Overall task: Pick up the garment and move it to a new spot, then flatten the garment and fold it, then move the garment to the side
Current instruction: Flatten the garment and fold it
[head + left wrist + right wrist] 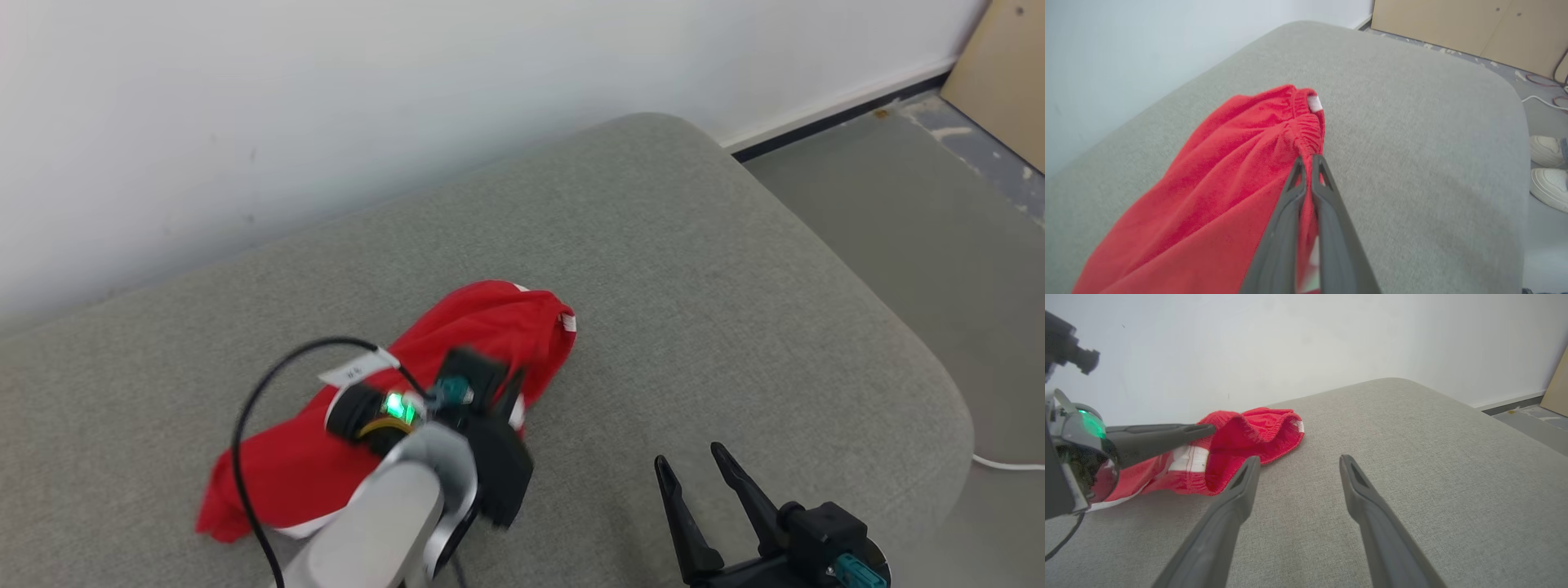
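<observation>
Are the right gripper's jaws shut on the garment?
No, the right gripper has its jaws open over bare cushion, apart from the garment.

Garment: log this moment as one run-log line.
phase: pick-up | left gripper: shut on garment waistband | right gripper: open, empty | garment: bunched on grey cushion

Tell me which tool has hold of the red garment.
The left tool, pinched shut on the gathered waistband of the red garment; the right tool hangs open beside it, holding nothing.
</observation>
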Motion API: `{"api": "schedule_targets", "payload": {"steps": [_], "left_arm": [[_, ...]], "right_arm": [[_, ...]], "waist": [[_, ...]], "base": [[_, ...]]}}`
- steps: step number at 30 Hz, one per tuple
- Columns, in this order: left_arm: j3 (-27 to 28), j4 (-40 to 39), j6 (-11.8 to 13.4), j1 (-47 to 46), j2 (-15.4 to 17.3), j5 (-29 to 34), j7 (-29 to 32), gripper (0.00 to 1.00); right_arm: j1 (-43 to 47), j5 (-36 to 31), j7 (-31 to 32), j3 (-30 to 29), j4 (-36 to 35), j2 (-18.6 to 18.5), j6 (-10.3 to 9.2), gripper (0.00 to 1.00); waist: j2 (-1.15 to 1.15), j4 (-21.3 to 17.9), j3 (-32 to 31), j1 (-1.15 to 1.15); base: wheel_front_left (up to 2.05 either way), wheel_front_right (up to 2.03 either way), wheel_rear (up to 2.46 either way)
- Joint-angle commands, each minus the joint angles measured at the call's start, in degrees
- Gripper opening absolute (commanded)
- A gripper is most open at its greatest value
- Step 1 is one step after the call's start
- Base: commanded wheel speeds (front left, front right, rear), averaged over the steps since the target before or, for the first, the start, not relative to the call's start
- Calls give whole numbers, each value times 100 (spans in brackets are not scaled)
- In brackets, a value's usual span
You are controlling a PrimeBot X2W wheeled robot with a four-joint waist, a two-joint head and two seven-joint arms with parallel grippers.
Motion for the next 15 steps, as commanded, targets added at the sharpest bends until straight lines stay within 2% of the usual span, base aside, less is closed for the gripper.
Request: {"api": "schedule_targets", "payload": {"steps": [1, 5, 8, 12, 15], "left_arm": [[34, -154, -38, -228, -73, -34, -247, 0], [146, -637, -119, -721, -135, -266, -828, 0], [379, -1185, -62, -992, -152, -768, -1277, 0], [746, -1993, 176, -1123, -142, -1615, -1740, 0], [965, -2186, 398, -848, -124, -1822, -1819, 0]], "right_arm": [[-70, 11, -33, 0, 63, 2, 20, 100], [-103, -12, -77, -3, 175, 1, 20, 100], [-121, -11, -122, 2, 231, 1, 20, 100], [-101, -16, -155, -11, 277, 2, 20, 100], [-32, -45, -161, -48, 277, 2, 20, 100]], "waist": [[-1, 106, -58, -1], [-1, 233, -142, -1], [-1, 317, -218, -1], [-1, 459, -303, -1], [-1, 627, -367, -1]], "base": [[0, 0, 0], [0, 0, 0], [0, 0, 0], [0, 0, 0], [0, 0, 0]]}}
